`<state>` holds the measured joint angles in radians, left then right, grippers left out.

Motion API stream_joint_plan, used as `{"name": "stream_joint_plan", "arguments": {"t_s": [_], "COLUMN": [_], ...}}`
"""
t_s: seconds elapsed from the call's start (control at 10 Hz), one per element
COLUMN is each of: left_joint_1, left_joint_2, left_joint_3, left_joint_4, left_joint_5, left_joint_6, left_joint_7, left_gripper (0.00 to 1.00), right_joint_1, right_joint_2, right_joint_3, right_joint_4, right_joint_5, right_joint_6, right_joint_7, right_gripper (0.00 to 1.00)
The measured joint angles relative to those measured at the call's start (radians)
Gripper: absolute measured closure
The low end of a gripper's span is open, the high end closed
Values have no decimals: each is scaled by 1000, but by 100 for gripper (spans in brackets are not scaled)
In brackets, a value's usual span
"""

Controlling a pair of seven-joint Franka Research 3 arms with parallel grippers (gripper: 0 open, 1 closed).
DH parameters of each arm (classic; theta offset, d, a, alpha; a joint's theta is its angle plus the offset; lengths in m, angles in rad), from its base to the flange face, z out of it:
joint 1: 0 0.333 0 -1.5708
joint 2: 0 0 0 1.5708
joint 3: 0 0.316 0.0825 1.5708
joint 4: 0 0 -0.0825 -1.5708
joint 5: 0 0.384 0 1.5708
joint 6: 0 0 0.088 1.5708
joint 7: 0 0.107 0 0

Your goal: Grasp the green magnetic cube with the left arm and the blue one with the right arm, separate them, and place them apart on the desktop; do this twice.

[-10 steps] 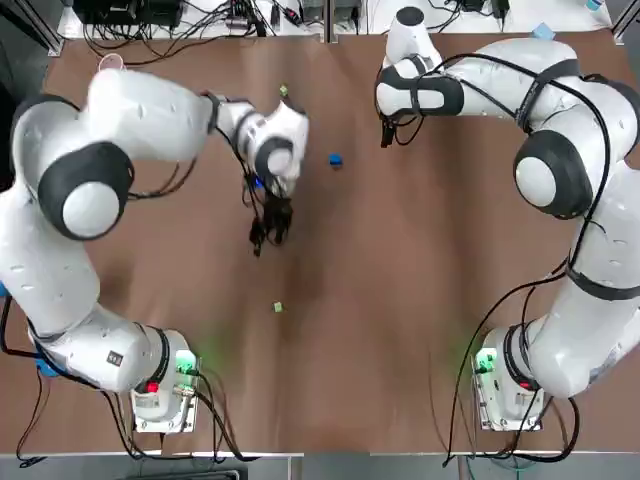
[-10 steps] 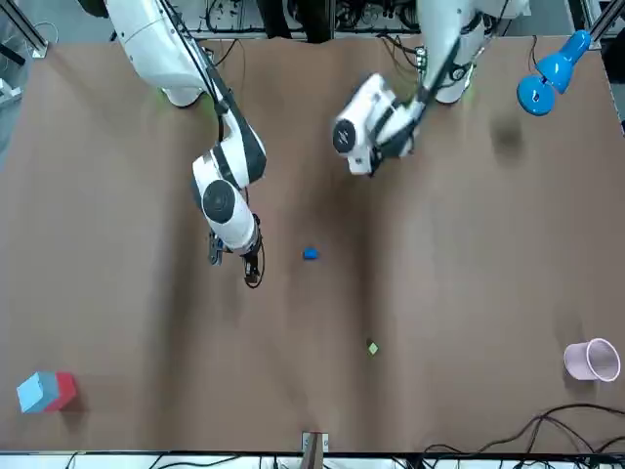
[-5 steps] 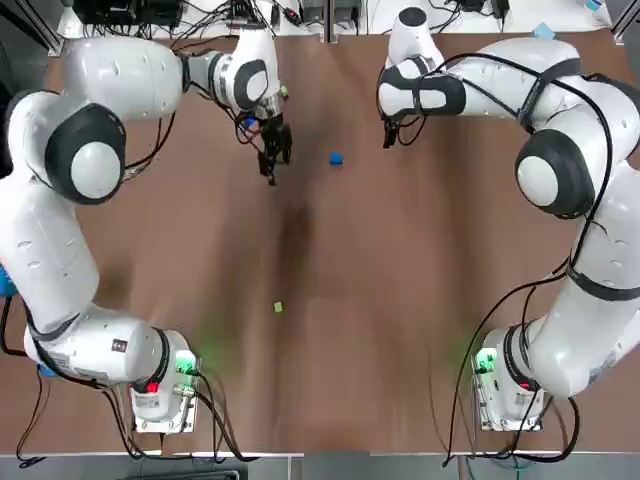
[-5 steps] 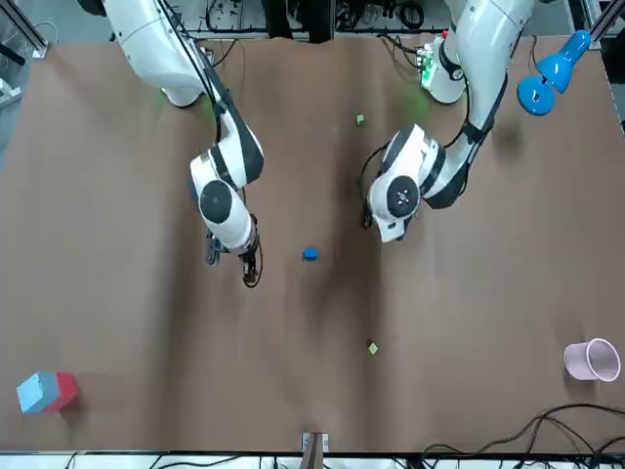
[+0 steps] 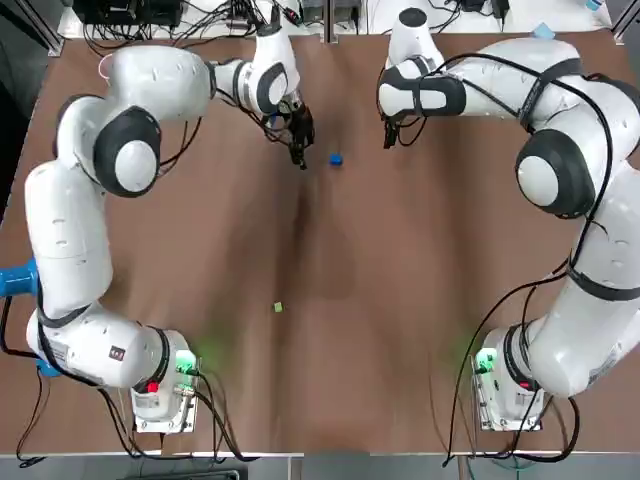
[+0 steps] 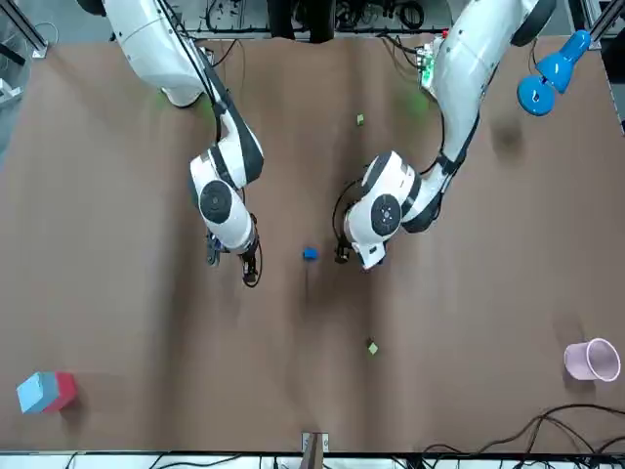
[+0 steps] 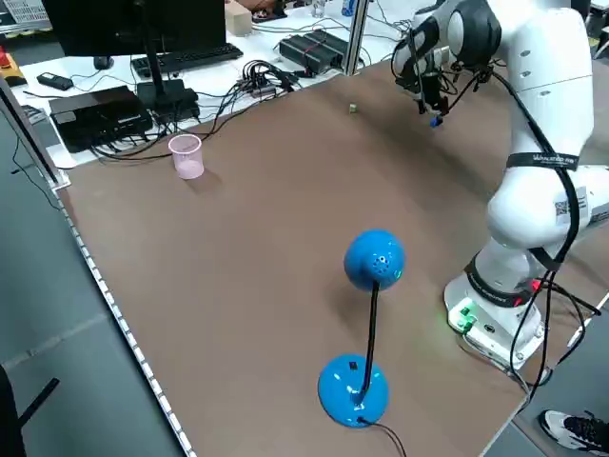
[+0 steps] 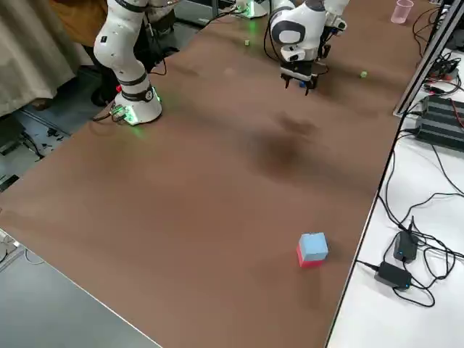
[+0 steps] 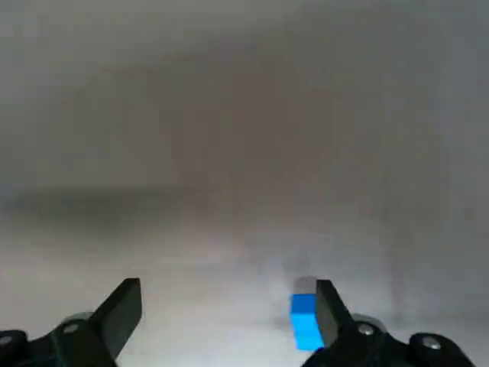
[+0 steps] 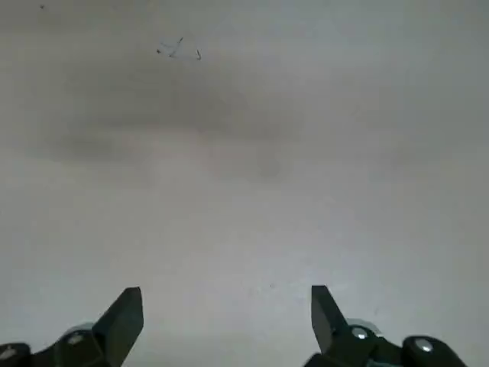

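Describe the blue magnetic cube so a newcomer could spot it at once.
On the brown table, look at the far half. The blue magnetic cube lies alone there, just beside the open left gripper. It is tiny and all blue; the equally small green cube lies on the near half, and the blue-and-red block is bigger.

White glossy shells on left arm [image 5: 150, 75] and right arm [image 5: 560, 90] — dark grey joint caps [image 5: 130, 152], black cables [image 5: 452, 400], green-lit bases [image 5: 160, 395].
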<state>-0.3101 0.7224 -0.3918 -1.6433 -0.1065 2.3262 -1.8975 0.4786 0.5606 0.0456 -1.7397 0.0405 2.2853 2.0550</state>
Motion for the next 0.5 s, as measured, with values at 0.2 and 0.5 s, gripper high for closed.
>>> {"name": "stream_joint_plan", "arguments": {"t_s": [0.2,0.5], "left_joint_1": [-78,-144], "left_joint_2": [44,84], "left_joint_3": [54,85], "left_joint_4": [12,45], "left_joint_5": [-3,-4], "left_joint_6": [81,145], "left_joint_7": [-45,-89], "left_gripper": [0,1], "right_joint_1": [0,0], "right_joint_2": [0,0], "right_joint_3": [0,0], "right_joint_4": [0,0], "right_joint_5": [0,0], "right_joint_6": [0,0], "right_joint_7": [-1,-2], "right_gripper": [3,3]}}
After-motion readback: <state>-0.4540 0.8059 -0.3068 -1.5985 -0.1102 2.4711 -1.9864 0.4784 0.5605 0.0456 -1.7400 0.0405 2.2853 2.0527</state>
